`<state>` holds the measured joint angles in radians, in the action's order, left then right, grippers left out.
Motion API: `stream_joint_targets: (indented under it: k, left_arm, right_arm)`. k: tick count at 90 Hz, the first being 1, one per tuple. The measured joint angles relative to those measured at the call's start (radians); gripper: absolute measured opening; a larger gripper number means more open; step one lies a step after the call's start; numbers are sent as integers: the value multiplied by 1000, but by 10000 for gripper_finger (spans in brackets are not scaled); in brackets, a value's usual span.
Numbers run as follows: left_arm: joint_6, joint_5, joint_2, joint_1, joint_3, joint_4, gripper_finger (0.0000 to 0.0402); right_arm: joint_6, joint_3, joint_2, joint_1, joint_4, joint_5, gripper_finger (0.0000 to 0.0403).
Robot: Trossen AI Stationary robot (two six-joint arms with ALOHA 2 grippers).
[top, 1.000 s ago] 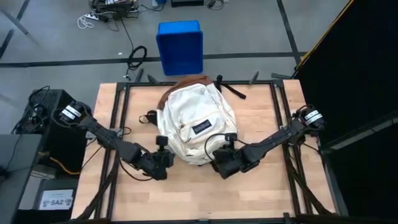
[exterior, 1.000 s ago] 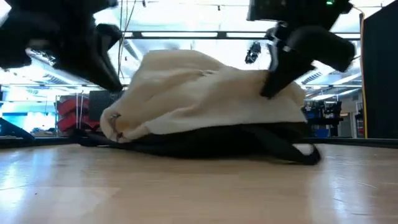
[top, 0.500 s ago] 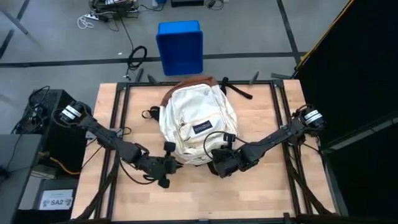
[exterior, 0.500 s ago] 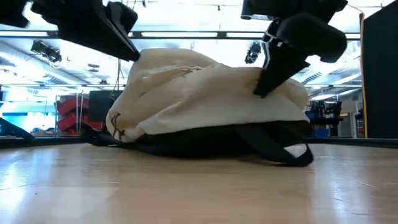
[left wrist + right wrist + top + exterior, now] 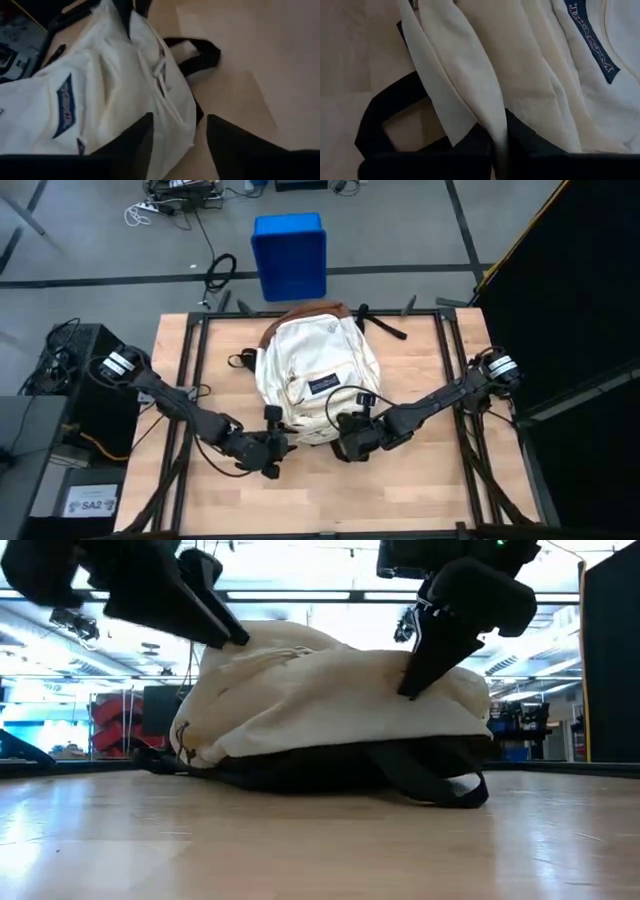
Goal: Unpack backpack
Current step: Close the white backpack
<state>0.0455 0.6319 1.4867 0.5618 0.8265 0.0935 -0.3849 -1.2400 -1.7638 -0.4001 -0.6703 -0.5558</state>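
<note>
The cream-white backpack [image 5: 315, 375] lies flat at the table's middle, brown base toward the far edge and logo patch [image 5: 325, 384] facing up. My right gripper [image 5: 350, 442] is at its near right edge, shut on cream fabric. My left gripper [image 5: 272, 448] is at its near left corner and open. In the left wrist view its fingers [image 5: 131, 147] stand on either side of the backpack's near fabric edge [image 5: 175, 135]. A dark strap loop [image 5: 440, 785] lies on the table under the backpack's near edge. My right gripper pinches a raised fold of the backpack's cream fabric [image 5: 492, 122] between its two fingers, near the backpack's near edge. It comes slanting in from the table's right edge. The backpack rests on the table. My left gripper: I cannot tell whether its fingers touch the fabric.
A blue bin [image 5: 290, 255] stands on the floor beyond the table's far edge. Dark straps [image 5: 380, 326] trail from the backpack's far right. Bare wood [image 5: 330, 500] lies toward the near edge, and dark frame rails [image 5: 190, 380] run along both sides.
My left gripper has gone toward the table's right and near edges, to the backpack's near left corner. My right gripper has shifted slightly toward the table's left with the fabric it holds. The strap loop under the backpack has slid a little the same way.
</note>
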Motion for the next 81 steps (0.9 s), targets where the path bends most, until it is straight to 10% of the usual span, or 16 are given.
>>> stream_joint_targets:
  k: [39,81]
  left_arm:
    - [39,120,65,-3,0,-14,157]
    - [10,147,79,-6,0,8,20]
  right_arm:
    - [13,0,0,15,17,21,0]
    - [28,0,0,23,36,31,0]
